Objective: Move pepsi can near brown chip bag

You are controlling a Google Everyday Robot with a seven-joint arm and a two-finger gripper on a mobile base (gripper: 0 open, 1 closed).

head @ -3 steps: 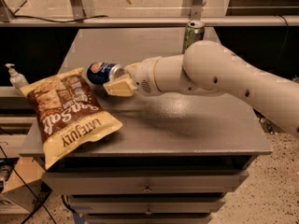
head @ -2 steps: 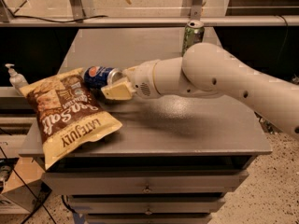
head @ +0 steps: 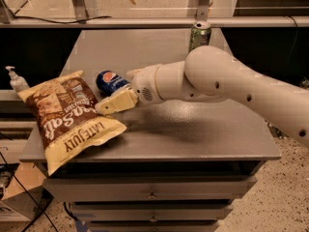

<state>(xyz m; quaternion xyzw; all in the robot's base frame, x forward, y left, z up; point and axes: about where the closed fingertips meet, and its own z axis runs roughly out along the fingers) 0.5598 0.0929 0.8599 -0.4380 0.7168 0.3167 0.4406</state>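
Observation:
The pepsi can (head: pixel 109 81) lies on its side on the grey table (head: pixel 203 134), just right of the top of the brown chip bag (head: pixel 72 116). The bag lies flat at the table's left front and hangs a little over the edge. My gripper (head: pixel 115 91) reaches in from the right and stands around the can. Its near cream finger (head: pixel 117 103) lies below the can, with a small gap, and its tip is over the bag's edge. The far finger (head: pixel 132 73) is behind the can. The gripper looks open.
A green can (head: pixel 199 34) stands upright at the table's back right, behind my arm. A soap pump bottle (head: pixel 17 80) stands on a lower shelf left of the table. Drawers sit below the tabletop.
The near finger has swung down and away from the can, towards the bag. The can has settled slightly lower and to the right. The bag has not moved.

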